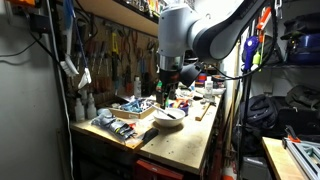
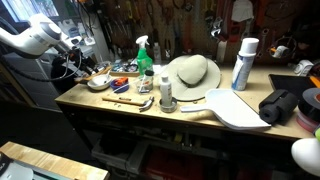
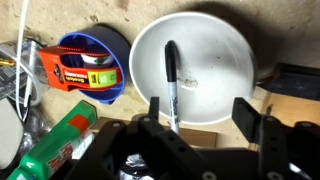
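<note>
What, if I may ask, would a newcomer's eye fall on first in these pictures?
In the wrist view, a white bowl with a black marker lying in it sits right under the open gripper, next to an orange tape dispenser. In an exterior view, a straw hat stands out on the middle of the workbench, near a green spray bottle.

Wrist view: a marker (image 3: 172, 85) lies in a bowl (image 3: 215, 52) on the bench (image 3: 120, 15). Just left of the bowl sits a dish (image 3: 110, 92) holding a tape dispenser (image 3: 85, 68). The claw (image 3: 200, 118) hangs over the bowl's near rim. In an exterior view, a hat (image 2: 193, 72) stands between a spray bottle (image 2: 145, 55) and a can (image 2: 243, 63).
</note>
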Robot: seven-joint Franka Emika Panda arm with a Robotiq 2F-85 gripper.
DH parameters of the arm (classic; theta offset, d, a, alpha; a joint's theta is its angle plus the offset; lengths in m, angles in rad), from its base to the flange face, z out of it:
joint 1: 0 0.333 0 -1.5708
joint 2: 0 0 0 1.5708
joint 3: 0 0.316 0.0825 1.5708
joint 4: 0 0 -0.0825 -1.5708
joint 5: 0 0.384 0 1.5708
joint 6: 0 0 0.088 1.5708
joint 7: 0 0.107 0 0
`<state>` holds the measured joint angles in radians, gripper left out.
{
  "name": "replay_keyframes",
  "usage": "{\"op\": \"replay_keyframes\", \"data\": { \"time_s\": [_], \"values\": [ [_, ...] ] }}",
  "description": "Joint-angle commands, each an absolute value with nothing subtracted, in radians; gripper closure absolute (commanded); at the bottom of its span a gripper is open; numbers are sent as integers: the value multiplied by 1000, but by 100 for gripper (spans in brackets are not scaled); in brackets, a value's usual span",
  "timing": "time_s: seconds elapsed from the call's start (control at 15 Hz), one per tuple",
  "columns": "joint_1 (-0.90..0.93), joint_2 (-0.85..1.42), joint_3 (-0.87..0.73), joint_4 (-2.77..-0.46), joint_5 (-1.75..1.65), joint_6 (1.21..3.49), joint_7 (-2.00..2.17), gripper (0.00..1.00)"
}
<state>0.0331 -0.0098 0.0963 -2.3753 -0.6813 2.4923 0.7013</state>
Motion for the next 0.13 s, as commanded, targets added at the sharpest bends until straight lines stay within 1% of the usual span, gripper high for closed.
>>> {"op": "replay_keyframes", "data": {
  "time_s": [0.0, 0.07],
  "values": [
    [46, -250, 77, -2587, -490, 2633, 439, 0],
    [26, -101, 102, -2444, -565, 2565, 549, 11]
  ]
}}
